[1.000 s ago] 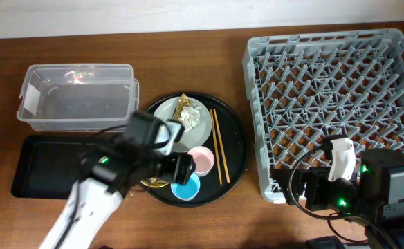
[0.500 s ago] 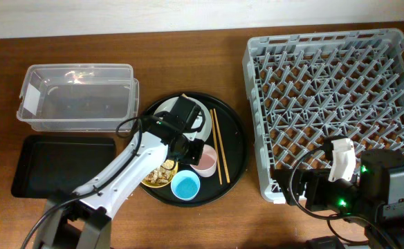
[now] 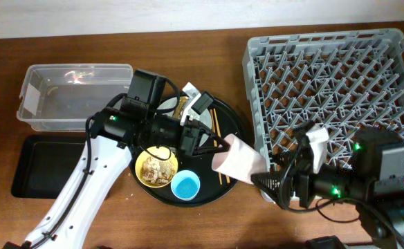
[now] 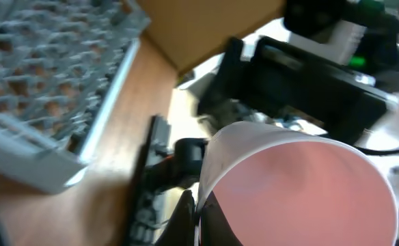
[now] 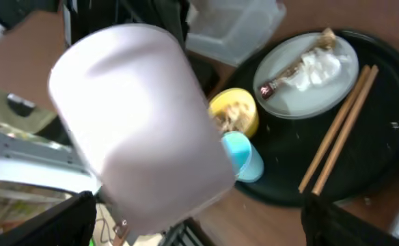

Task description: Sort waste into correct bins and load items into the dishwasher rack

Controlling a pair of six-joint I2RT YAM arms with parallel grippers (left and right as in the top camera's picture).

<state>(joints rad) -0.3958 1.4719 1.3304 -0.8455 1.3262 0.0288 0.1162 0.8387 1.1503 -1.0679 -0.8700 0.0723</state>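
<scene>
1. The pink cup (image 3: 238,159) is held clamped in the left gripper (image 3: 214,143), aloft between tray (image 3: 236,131) and rack (image 3: 333,104).
2. The right gripper (image 3: 268,182) is spread wide and empty; the cup's wall should be gripped firmly before release.

Overhead straight down; wrist views close, sharing pink cup (image 4: 295,184) (image 5: 138,123) (blurred).

Honestly nothing is reading as actual text here. The white label (image 3: 23,104) on the clear tub (image 3: 77,100), sitting around 10 o'clock in the overhead view, is just showing up as a pale blank patch, way too small to make out. The gold-brown wrapper (image 5: 285,75) lying on the plate (image 5: 329,96) at 1 o'clock in the right wrist view is showing a dark end with tiny pale marks, but they're blurring out.
</scene>
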